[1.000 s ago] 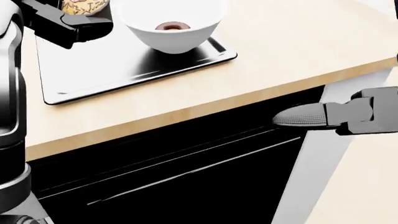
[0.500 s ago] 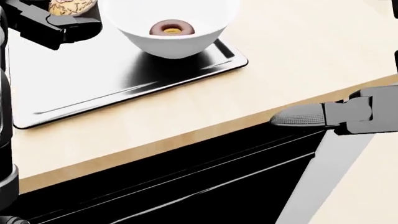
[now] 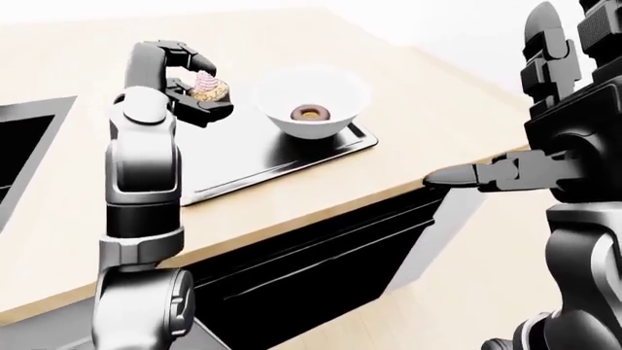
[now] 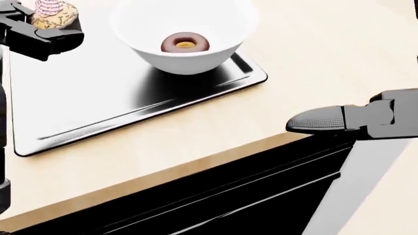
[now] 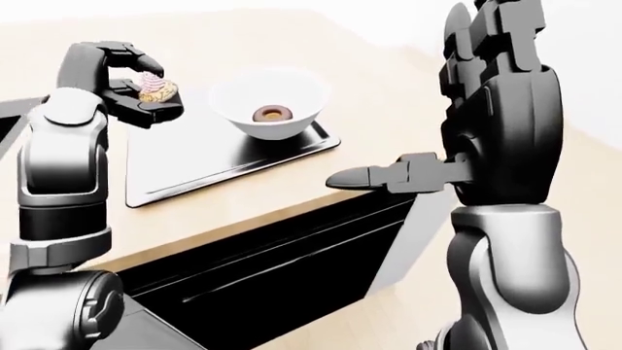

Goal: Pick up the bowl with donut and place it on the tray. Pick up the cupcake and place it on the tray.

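The head camera is shifting, sliding the tray [image 4: 98, 112] downward in view. The left hand [image 3: 195, 98] is gripping the cupcake [image 3: 206, 86] above the tray; the bowl [image 4: 186, 29] with donut [image 4: 184, 42] is sitting on it. The right hand [image 5: 486, 95], fingers spread, is hovering off the tabletop [image 4: 313, 54].

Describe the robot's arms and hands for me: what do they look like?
The left arm and right arm are glossy dark-grey rounded segments, with bulging cylindrical joints. The left hand and right hand are blocky, black-grey, with thick jointed fingers ending in rounded, finely textured tips. No cables or markings show.
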